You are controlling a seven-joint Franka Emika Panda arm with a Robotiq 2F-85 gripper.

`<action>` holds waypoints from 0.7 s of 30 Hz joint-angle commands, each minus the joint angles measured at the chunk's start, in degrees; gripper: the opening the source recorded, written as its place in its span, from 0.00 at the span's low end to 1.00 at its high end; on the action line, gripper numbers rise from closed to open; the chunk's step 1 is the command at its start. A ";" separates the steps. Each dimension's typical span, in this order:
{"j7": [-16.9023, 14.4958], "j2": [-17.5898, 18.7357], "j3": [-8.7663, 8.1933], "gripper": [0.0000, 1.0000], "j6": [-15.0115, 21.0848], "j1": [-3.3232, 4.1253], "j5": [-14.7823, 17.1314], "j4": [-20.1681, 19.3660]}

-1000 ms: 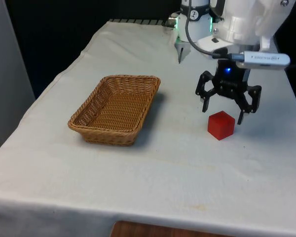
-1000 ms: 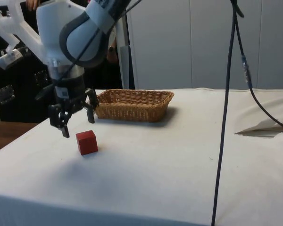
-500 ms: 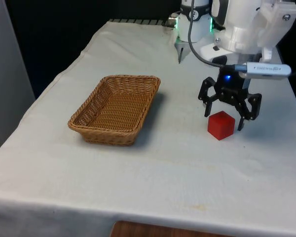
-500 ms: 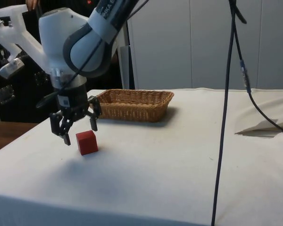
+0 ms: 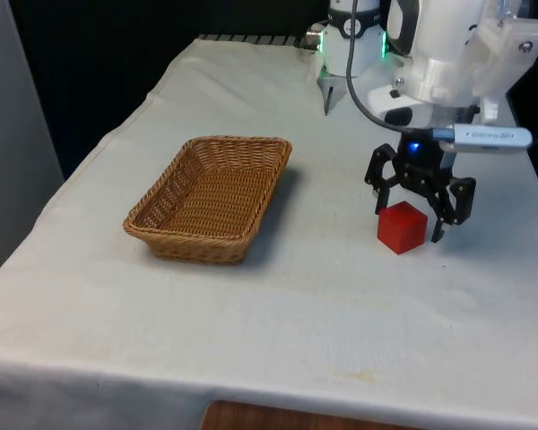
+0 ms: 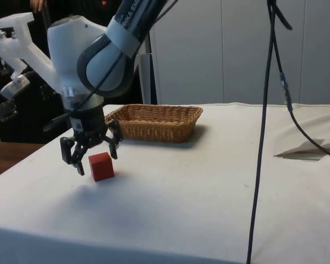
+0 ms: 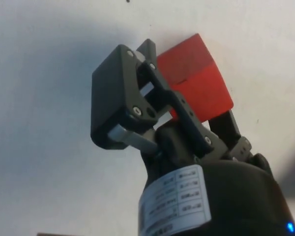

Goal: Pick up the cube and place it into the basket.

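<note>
The basket is woven wicker, tan and rough, with a ribbed weave on its walls and floor. Beside it, the cloth is matt off-white fabric with soft creases and a few faint stains. The cube on the cloth looks smooth and matt red. Over the cube, the gripper is black plastic with a dull sheen and small bright screws. The arm above it has glossy white shells with grey joints.

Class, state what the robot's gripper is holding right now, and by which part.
Nothing: the open black two-finger gripper straddles the red cube, which sits on the white cloth.
</note>
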 commanded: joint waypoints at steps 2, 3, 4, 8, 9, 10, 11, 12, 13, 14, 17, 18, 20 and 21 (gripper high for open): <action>1.38 1.09 -0.17 1.00 0.86 0.11 0.00 0.69; 1.55 1.26 -0.17 1.00 0.86 0.11 0.00 0.86; 1.78 1.43 -0.23 1.00 0.86 0.11 -0.06 1.03; 2.69 1.95 -0.52 1.00 0.63 0.46 -0.40 1.66; 3.04 2.01 -0.57 1.00 0.57 0.57 -0.63 1.78; 3.50 2.06 -0.57 1.00 0.57 0.63 -1.03 1.83; 4.24 2.06 -0.40 1.00 0.52 0.52 -1.78 1.89; 4.41 2.01 -0.17 1.00 0.46 0.29 -2.06 1.89; 4.41 2.01 0.00 1.00 0.46 0.17 -2.23 1.95; 4.35 1.89 0.00 1.00 0.40 0.17 -2.29 1.72; 4.35 1.95 0.06 1.00 0.40 0.06 -2.23 1.89; 4.35 1.95 0.06 1.00 0.40 0.11 -2.23 1.89; 4.35 1.95 0.06 1.00 0.40 0.11 -2.23 1.83; 4.35 1.95 0.00 1.00 0.40 0.11 -2.23 1.83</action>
